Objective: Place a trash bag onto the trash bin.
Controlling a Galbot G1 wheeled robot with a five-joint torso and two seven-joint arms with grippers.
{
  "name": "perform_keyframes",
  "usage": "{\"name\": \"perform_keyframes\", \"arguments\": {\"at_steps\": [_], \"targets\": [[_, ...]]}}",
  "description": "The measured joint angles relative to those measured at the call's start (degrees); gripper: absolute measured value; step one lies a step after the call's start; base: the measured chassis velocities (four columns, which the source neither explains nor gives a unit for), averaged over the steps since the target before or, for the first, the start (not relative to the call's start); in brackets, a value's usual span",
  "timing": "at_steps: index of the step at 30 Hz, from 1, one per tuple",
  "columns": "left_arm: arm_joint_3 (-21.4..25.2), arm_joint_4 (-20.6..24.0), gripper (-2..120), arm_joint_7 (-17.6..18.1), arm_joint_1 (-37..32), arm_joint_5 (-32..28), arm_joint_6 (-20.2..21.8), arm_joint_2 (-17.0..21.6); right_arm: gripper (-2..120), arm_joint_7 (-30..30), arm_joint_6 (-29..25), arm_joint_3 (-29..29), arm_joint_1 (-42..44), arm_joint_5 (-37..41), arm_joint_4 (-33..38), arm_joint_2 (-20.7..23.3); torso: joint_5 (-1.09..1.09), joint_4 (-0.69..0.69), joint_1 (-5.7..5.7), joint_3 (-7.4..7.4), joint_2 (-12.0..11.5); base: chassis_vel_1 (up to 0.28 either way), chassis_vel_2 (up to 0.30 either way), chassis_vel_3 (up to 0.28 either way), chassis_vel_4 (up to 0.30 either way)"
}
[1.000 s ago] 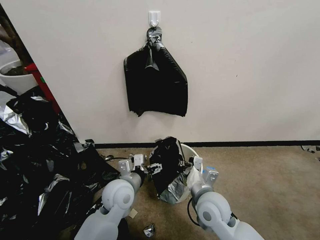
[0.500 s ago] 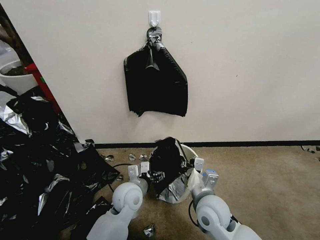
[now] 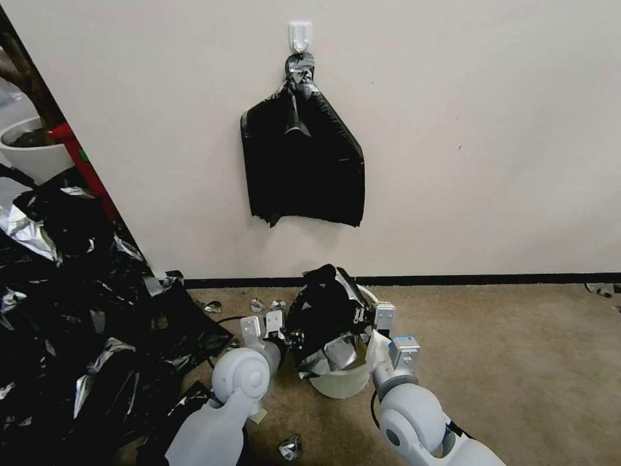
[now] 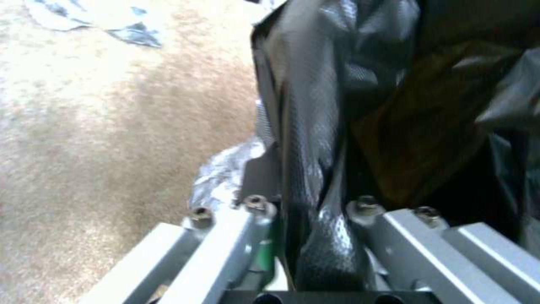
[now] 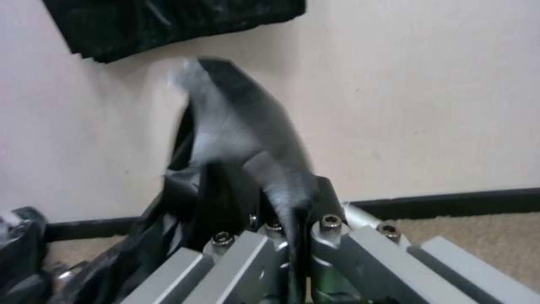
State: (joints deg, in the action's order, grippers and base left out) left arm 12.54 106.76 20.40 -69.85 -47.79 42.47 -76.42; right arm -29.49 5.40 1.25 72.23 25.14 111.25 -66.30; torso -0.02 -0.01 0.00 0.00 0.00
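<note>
The thin, glossy black plastic trash bag with silvery glints sits bunched over the mouth of the small round cream-white plastic trash bin, draped over the bin's near-left rim and rising in a crumpled peak above it. Only the bin's lower front wall and a sliver of its far rim are bare. The bag is stretched between the two arms across the opening, its pulled edge running left to right. The left gripper is at the bag's left edge beside the bin, jaws closing on a fold of film. The right gripper is at the right rim, jaws pinching a strip of the bag. The right grip is higher than the left. My judgement is that the bag's mouth must still be spread outward and down over the far and right side of the rim.
</note>
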Motion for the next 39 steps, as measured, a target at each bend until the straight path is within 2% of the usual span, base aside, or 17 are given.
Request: {"name": "perform_keyframes", "arguments": {"at_steps": [1,3,4,7,8,14,16,23,26,32,36,39], "targets": [[0.0,0.0,10,0.0,0.0,0.0,0.0,0.0,0,0.0,0.0,0.0,0.0,0.0,0.0,0.0,0.0,0.0,0.0,0.0,0.0,0.0,0.0,0.0,0.0],[1.04,1.63,3,-3.46,-0.54,1.38,0.02,1.19,0,0.04,-0.19,-1.38,-0.35,0.18,-0.33,0.25,0.01,0.01,0.0,0.0,0.0,0.0,0.0,0.0,0.0],[1.04,1.63,3,-3.46,-0.54,1.38,0.02,1.19,0,0.04,-0.19,-1.38,-0.35,0.18,-0.33,0.25,0.01,0.01,0.0,0.0,0.0,0.0,0.0,0.0,0.0],[2.5,3.04,3,-7.54,-0.84,4.42,-0.96,2.54,0,-0.05,-0.16,-3.78,-0.66,3.62,-0.45,1.03,0.02,0.01,0.0,0.0,0.0,0.0,0.0,0.0,0.0],[2.5,3.04,3,-7.54,-0.84,4.42,-0.96,2.54,0,-0.05,-0.16,-3.78,-0.66,3.62,-0.45,1.03,0.02,0.01,0.0,0.0,0.0,0.0,0.0,0.0,0.0],[4.25,3.07,3,-12.42,-0.68,7.15,-4.8,3.57,0,-0.58,0.47,-6.11,0.39,8.71,1.05,2.25,0.02,0.01,0.0,0.0,0.0,0.0,0.0,0.0,0.0],[5.28,2.58,3,-14.83,-0.43,7.93,-7.03,3.77,0,-1.47,1.45,-7.0,1.42,12.68,2.82,2.82,0.02,0.01,0.0,0.0,0.0,0.0,0.0,0.0,0.0],[7.48,1.79,3,-17.19,0.64,7.35,-11.78,3.86,0,-4.11,4.59,-7.41,4.74,22.89,7.7,4.07,0.02,0.01,0.0,0.0,0.0,0.0,0.0,0.0,0.0],[8.73,1.41,3,-19.14,1.44,5.89,-14.7,3.67,0,-5.52,7.61,-4.86,8.11,27.52,11.0,3.96,0.02,0.0,0.0,-0.01,0.0,0.0,0.0,0.0,0.0],[9.82,2.22,3,-22.19,1.54,4.13,-15.04,3.35,0,-5.63,9.6,-3.78,7.44,31.35,9.54,1.46,0.03,0.02,0.0,-0.01,0.0,0.0,0.0,0.0,0.0],[10.56,2.7,3,-21.98,1.55,3.04,-15.65,3.08,0,-5.02,9.41,-3.87,7.13,34.11,9.09,0.66,0.02,0.02,0.0,-0.01,0.0,0.0,0.0,0.0,0.0],[10.91,2.66,3,-21.29,1.7,2.92,-16.1,3.08,2,-4.19,8.38,-3.72,7.46,33.38,9.81,0.11,0.02,0.02,0.0,-0.01,0.0,0.0,0.0,0.0,0.0]]}}
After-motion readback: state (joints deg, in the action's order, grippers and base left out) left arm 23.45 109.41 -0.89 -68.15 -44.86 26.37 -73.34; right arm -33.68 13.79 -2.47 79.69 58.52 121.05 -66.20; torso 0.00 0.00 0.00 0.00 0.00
